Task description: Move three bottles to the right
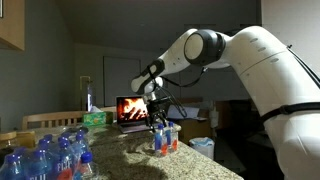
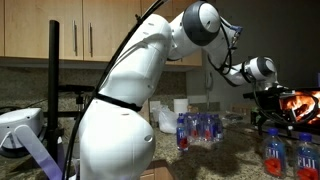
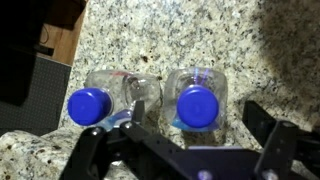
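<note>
Two small clear bottles with blue caps and red-and-blue labels stand side by side on the granite counter (image 3: 230, 40). In the wrist view they are seen from above, one (image 3: 89, 105) to the left and one (image 3: 197, 106) between my fingers. My gripper (image 3: 197, 124) is open, just above that bottle, with a finger on either side and not touching it. In both exterior views the gripper (image 1: 158, 116) (image 2: 270, 118) hovers right over the pair (image 1: 165, 140) (image 2: 273, 155). I cannot tell which other bottle is the third.
A cluster of many identical bottles (image 1: 50, 155) (image 2: 200, 128) stands elsewhere on the counter. A laptop showing a fire picture (image 1: 132, 110), a green box (image 1: 95, 118) and a paper towel roll (image 2: 180, 108) stand at the back. The counter edge is close by (image 1: 205, 150).
</note>
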Robot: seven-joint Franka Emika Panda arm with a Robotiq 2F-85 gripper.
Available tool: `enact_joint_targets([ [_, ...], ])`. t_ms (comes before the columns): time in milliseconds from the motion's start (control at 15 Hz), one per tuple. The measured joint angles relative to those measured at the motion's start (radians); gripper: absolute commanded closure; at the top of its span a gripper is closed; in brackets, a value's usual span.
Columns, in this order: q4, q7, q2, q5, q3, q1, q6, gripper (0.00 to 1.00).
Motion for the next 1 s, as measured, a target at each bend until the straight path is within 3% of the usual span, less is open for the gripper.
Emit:
enact_joint_targets([
  [600,0.067,-0.002,-0.021,-0.003,0.031,0.022,0.003,0.0],
  [1000,0.091,-0.003,-0.061,-0.012,0.089,0.102,0.006,0.0],
])
